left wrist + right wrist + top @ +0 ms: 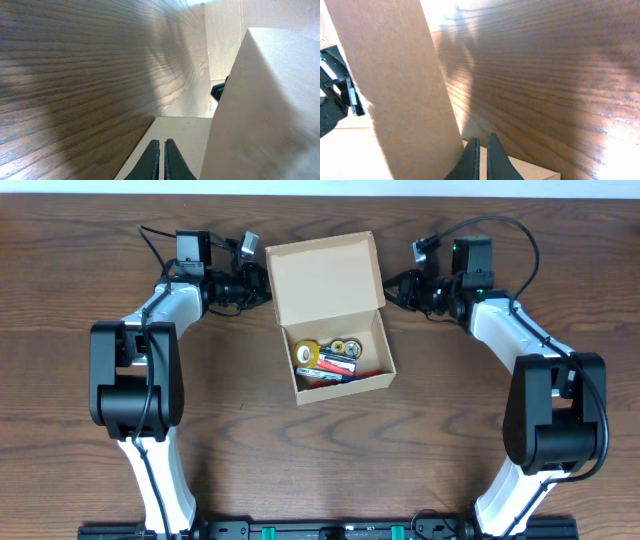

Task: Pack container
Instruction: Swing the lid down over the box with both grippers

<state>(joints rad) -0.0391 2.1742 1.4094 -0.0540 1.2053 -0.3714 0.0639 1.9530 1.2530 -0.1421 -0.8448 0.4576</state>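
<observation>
So my left gripper (pixel 258 284) is parked right at the left edge of the raised lid (pixel 325 275). Its fingers are closed down to a thin slit, and honestly from the wrist cam I can't tell if there's a bit of cardboard edge pinched in there or nothing at all. The container (pixel 345 388) sits mid-table (pixel 450 430) between my two arms, open. The small stuff is already in the bottom: a yellow roll (pixel 307 352), some round bits and something red, all lying below the rim. My right gripper (pixel 396 288) mirrors the left one at the lid's right edge, fingers likewise squeezed to a slit, with the cardboard face looming right beside them. So I reckon packing's basically done and the job now is getting that lid folded forward and shut. The tip I'm giving myself is to move both sides together at the same pace so the flap doesn't twist on its hinge. I'd also push near the top corners rather than low by the crease, and go easy, because the box is light and will probably skate toward me on the wood if I shove. I'd finish with a gentle press down at the front so the flap seats.
</observation>
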